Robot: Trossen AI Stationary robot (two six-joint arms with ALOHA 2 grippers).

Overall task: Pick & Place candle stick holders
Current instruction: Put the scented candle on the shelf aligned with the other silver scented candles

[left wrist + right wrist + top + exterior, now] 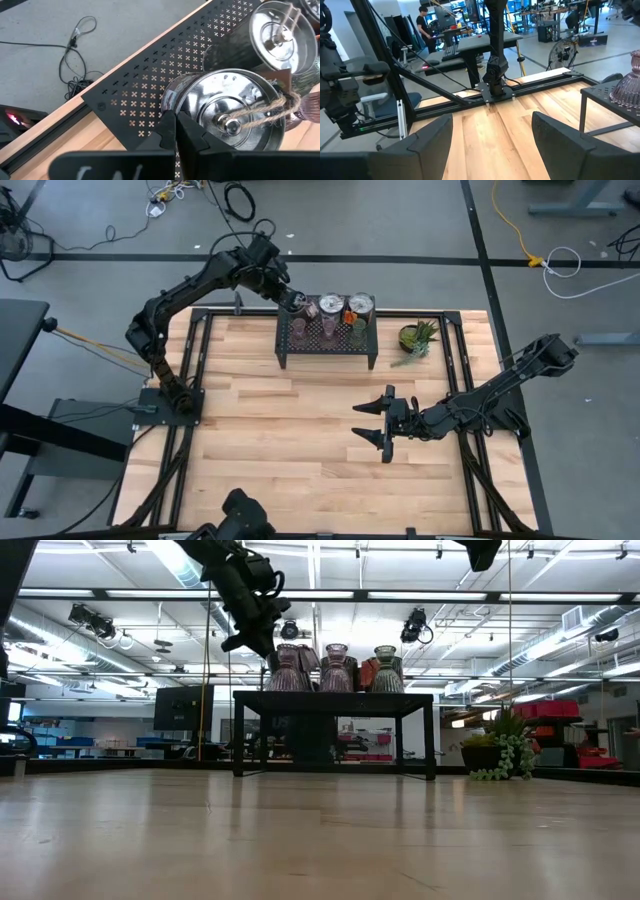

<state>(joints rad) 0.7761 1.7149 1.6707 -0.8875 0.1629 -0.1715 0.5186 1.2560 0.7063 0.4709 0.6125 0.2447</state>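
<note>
A black mesh rack [327, 350] stands at the table's far middle. On it are three silver holders in the far row [332, 305] [360, 305] and three tinted glass holders [328, 328] in the near row. My left gripper [292, 300] is at the rack's far left corner, shut on the leftmost silver holder [235, 115], which has twine tied to it. My right gripper [362, 421] hovers open and empty over the table's middle right, and it also shows in the right wrist view [492, 135]. My left gripper pinches the silver holder's top rim [178, 106], one finger inside the cup and one outside. The fingers come from above, slanting down from the table's far left. The holder is upright at the rack's corner [150, 95]; whether its base rests on the rack I cannot tell.
A spiky green potted plant [415, 338] stands right of the rack. A second silver holder [280, 37] stands close beside the held one. Bare wood lies in front of the rack [300, 450]. The table's black frame rails run along both sides.
</note>
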